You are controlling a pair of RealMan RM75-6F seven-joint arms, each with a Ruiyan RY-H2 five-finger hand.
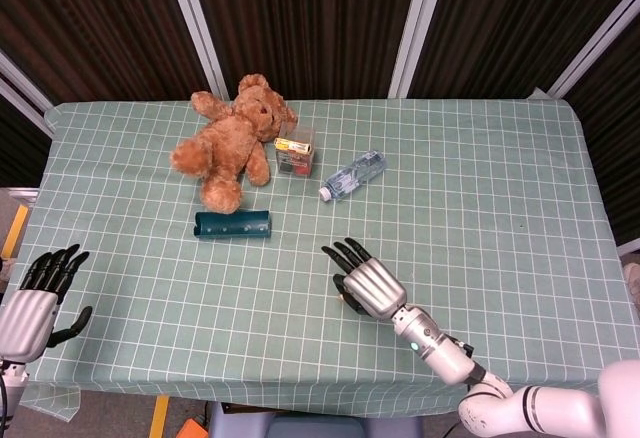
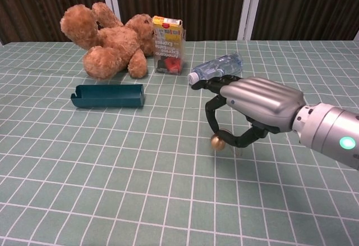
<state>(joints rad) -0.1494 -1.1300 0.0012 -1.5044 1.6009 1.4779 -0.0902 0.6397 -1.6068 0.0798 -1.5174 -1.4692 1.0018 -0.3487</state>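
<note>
1 teddy bear [image 1: 234,145] | 1 box [image 1: 294,150] | 1 bottle [image 1: 353,174] | 1 teal tray [image 1: 233,225] | 1 small gold ball [image 2: 217,141] | 2 robot hands [image 1: 368,284] [image 1: 32,308]

Right hand low over table, pinching; left hand idle over the near left corner.

Right hand [image 2: 255,111] reaches in from the table's [image 1: 500,188] near edge, palm down, thumb and a curled finger pinching a small gold ball [image 2: 217,141] just above the cloth. Left hand [image 1: 35,303] hangs over the table's near left corner, dark fingers [image 1: 55,266] spread, holding nothing.
</note>
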